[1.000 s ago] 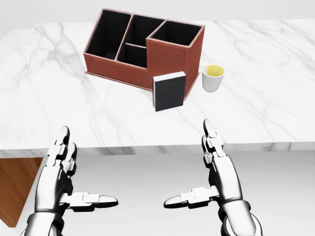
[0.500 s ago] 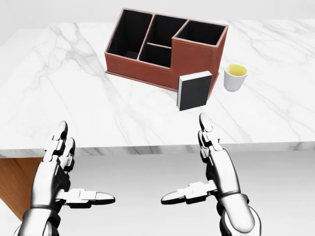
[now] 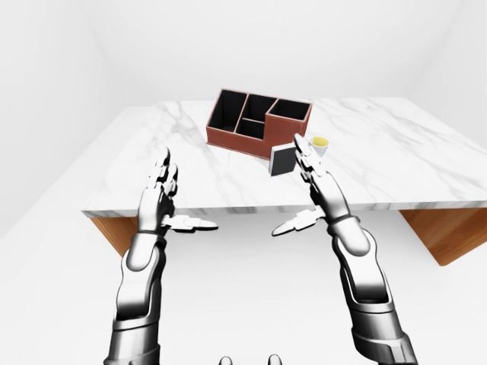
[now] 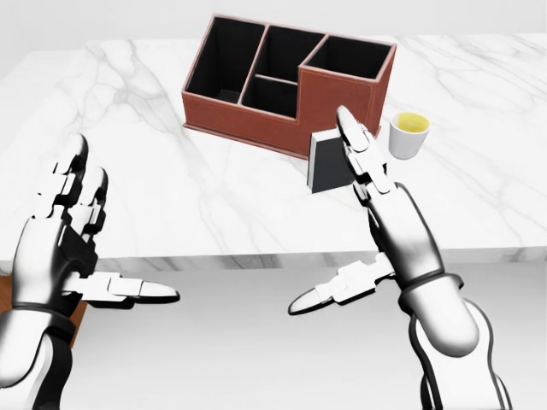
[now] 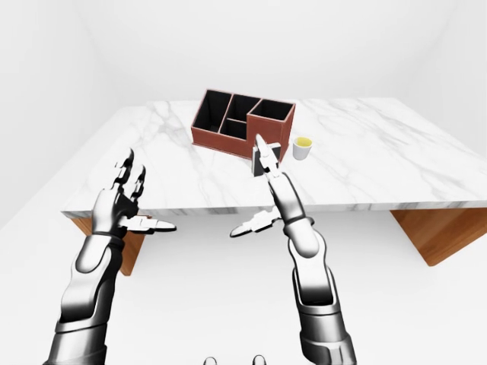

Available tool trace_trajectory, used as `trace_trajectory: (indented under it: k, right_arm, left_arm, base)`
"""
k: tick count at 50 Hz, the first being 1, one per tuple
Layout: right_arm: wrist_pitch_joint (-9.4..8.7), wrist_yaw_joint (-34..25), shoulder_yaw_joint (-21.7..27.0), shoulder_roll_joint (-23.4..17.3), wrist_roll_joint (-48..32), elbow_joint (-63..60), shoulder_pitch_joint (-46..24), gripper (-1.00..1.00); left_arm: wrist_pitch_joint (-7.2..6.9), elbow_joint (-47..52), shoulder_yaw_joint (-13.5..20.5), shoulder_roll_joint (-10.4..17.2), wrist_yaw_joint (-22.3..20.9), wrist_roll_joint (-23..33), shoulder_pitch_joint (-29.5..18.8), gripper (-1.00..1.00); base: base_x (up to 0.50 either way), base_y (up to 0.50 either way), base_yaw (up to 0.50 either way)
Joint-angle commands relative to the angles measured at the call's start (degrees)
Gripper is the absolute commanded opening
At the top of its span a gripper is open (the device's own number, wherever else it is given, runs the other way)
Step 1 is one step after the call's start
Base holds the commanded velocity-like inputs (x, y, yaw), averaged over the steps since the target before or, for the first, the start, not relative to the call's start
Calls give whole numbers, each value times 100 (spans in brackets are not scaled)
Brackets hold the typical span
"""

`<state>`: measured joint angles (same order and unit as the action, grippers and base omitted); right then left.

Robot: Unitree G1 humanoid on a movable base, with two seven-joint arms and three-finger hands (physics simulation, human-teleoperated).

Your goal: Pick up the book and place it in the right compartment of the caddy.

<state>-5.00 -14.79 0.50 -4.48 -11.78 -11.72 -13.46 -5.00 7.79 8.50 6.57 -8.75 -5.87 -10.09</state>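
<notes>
Both hands have risen since half a second ago; the view itself holds steady. Right hand [image 4: 376, 201] is now raised over the table [image 4: 128, 171] edge, fingers spread and gripping nothing, fingertips overlapping the book [image 4: 327, 162] in the head view; contact cannot be judged. Book stands upright against the caddy [image 4: 282, 81], below its right compartment. Left hand [image 4: 64, 235] is likewise splayed, empty. Reach begun, grasp not yet made.

No legible text, labels, brands, numbers or signs found: none on book [image 4: 329, 161], caddy [image 4: 282, 81], cup [image 4: 408, 135] or marble table [image 4: 154, 188].
</notes>
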Motion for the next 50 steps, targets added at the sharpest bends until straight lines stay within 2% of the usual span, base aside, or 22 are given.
trace_trajectory:
  k: [1,21,34,50]
  right_arm:
    - [0,-615,103,-169,-521,-498,-412,100]
    - [0,-829,159,-230,-835,-594,-599,100]
    - [0,-1119,284,-437,-1162,-723,-793,100]
    - [0,-1189,443,-622,-1280,-485,-919,100]
  left_arm:
    - [0,321,72,81,-34,-214,-175,100]
    - [0,457,101,87,-11,-214,-171,100]
    - [0,403,101,96,12,-203,-196,100]
    - [0,483,79,75,43,-167,-150,100]
  base:
    - [20,0,0]
    - [24,0,0]
    - [26,0,0]
    - [26,0,0]
